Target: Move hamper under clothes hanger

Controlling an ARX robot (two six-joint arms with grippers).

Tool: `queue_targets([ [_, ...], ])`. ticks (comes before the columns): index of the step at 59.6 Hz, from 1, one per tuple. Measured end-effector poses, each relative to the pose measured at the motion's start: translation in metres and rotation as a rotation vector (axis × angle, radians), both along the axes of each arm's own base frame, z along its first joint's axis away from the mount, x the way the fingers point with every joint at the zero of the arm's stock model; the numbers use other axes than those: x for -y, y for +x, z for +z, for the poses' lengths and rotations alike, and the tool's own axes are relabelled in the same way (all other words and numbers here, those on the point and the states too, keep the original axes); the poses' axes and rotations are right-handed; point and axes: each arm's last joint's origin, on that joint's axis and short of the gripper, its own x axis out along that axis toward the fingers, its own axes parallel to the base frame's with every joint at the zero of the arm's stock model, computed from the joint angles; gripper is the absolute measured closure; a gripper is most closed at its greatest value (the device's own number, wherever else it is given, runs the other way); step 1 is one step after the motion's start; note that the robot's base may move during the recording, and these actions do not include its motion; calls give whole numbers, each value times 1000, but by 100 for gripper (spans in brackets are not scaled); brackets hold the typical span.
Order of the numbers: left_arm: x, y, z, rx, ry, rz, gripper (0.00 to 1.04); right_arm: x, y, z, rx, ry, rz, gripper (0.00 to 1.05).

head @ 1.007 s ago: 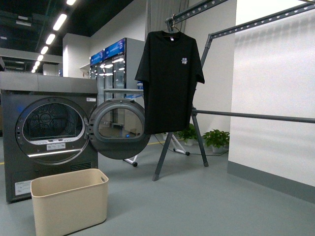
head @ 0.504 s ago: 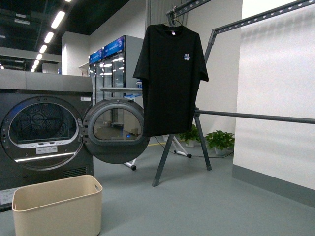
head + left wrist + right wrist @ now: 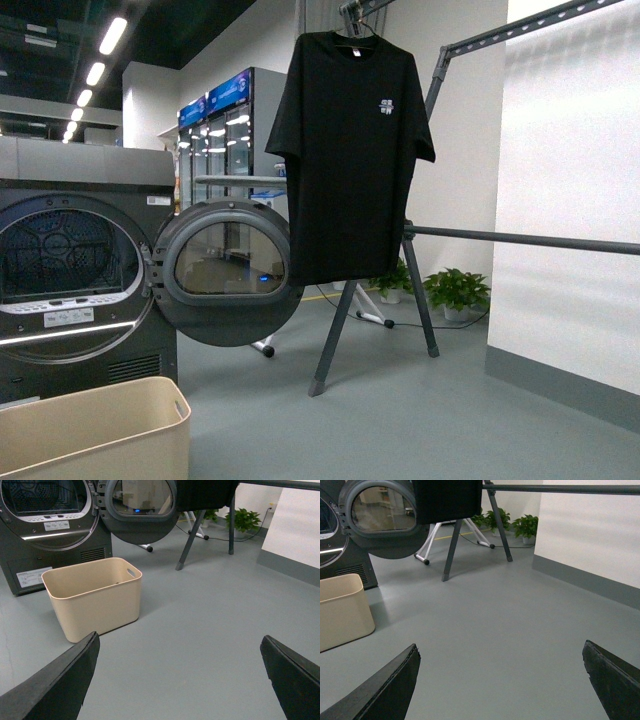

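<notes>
The task is at its opening step: the hamper point(image 3: 95, 432) has not been taken hold of. It stands upright and empty on the floor point(image 3: 420, 420), just in front of the dryer point(image 3: 100, 165), whose round door point(image 3: 225, 272) hangs open. The clothes hanger point(image 3: 520, 239) is off to the right, well apart from the hamper, with a black T-shirt point(image 3: 345, 160) hanging from its top bar above the slanted legs.

The left gripper point(image 3: 178, 637) is spread wide with nothing between its jaws, and the hamper lies ahead of it and somewhat to one side. The right gripper point(image 3: 500, 645) is likewise spread wide and empty, with only the hamper's corner at the edge of its wrist view.

The next move, as I judge it, calls for closing in on the hamper and taking its rim or a slot handle. Then it must be shifted rightward over the floor until it sits below the shirt, clear of the dryer door and the rack's legs
</notes>
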Motion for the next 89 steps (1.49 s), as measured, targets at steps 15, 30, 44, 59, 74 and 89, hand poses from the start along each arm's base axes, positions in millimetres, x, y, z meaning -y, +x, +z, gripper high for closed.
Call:
queue_targets([
  [15, 0, 0, 0, 0, 0, 0, 7, 0, 0, 0, 0, 0, 2, 8],
  [30, 0, 0, 0, -2, 0, -1, 7, 0, 0, 0, 0, 0, -2, 8],
  [44, 0, 0, 0, -2, 0, 1, 7, 0, 0, 0, 0, 0, -1, 8],
  [59, 0, 0, 0, 0, 0, -1, 7, 0, 0, 0, 0, 0, -2, 8],
  [74, 0, 0, 0, -4, 0, -3, 7, 0, 0, 0, -2, 0, -3, 8],
  [89, 0, 0, 0, -1, 0, -1, 7, 0, 0, 0, -1, 0, -1, 8],
])
